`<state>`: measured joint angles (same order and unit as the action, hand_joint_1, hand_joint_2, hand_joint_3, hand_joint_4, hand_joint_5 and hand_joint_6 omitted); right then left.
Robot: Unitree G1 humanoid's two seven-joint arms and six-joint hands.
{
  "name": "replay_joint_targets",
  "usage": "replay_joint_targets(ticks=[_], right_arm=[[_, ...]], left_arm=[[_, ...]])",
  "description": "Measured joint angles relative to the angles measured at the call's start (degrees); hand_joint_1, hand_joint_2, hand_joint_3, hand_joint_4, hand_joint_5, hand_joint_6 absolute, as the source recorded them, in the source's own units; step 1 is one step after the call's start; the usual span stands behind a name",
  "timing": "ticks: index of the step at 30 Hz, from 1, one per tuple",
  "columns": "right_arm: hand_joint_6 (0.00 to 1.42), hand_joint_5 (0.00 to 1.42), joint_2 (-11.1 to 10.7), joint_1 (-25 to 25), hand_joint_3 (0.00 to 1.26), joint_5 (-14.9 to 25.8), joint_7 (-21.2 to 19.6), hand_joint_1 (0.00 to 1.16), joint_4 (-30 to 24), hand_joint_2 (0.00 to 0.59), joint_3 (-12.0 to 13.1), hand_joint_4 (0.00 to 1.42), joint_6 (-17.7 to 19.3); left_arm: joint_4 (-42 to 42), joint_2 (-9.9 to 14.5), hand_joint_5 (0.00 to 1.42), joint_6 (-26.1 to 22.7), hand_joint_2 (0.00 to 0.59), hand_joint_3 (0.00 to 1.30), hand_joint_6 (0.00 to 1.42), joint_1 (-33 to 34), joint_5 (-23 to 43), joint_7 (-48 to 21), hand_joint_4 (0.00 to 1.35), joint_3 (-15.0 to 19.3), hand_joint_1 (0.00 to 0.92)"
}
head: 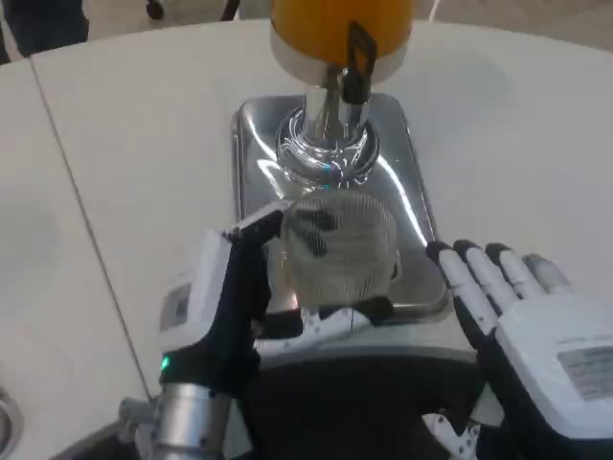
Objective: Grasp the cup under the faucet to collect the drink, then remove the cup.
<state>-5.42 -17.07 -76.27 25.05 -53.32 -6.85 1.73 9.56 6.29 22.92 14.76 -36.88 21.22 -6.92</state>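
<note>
White table (124, 182) stretched round me, with the dispenser (340, 29) standing on its steel tray (251, 144). My left hand (239, 297) gripped the ribbed clear cup (340, 244), fingers wrapped round its side, holding it over the tray's grate, just short of the faucet (356, 62). My right hand (522, 316) lay unclenched and empty beside the tray. I judged the cup sat slightly off the spout line; juice could miss the rim, or a loose grip might tip it.
</note>
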Motion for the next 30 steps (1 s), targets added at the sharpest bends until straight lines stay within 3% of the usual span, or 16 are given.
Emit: replay_joint_targets(ticks=[11, 16, 22, 30], right_arm=[[0.02, 0.0, 2.0, 2.2, 0.0, -1.2, 3.7, 0.58, -1.34, 0.418, 0.34, 0.0, -0.33], [0.03, 0.0, 1.53, 0.91, 0.0, -1.1, 4.57, 0.58, -2.06, 0.418, 2.03, 0.0, -0.31], [0.03, 0.0, 2.39, 1.96, 0.0, -2.14, 4.69, 0.58, -2.12, 0.418, 1.67, 0.0, -0.29], [0.03, 0.0, 2.55, 3.63, 0.0, -2.22, 4.74, 0.58, -0.71, 0.419, 1.02, 0.0, -0.32]], left_arm=[[20.69, -2.73, 1.42, 0.45, 0.044, 1.21, 1.42, 13.81, 0.17, 7.17, 1.16, -5.47, 0.577], [32.62, -3.0, 1.42, 0.81, 0.043, 1.21, 1.42, 21.27, 1.85, 11.42, 1.16, -5.02, 0.584], [43.33, -2.87, 1.42, 1.2, 0.053, 1.2, 1.42, 28.94, 3.52, 16.37, 1.14, -4.58, 0.592], [48.8, -1.7, 1.42, 1.6, 0.073, 1.12, 1.42, 32.14, 4.88, 20.85, 1.11, -5.08, 0.582]])
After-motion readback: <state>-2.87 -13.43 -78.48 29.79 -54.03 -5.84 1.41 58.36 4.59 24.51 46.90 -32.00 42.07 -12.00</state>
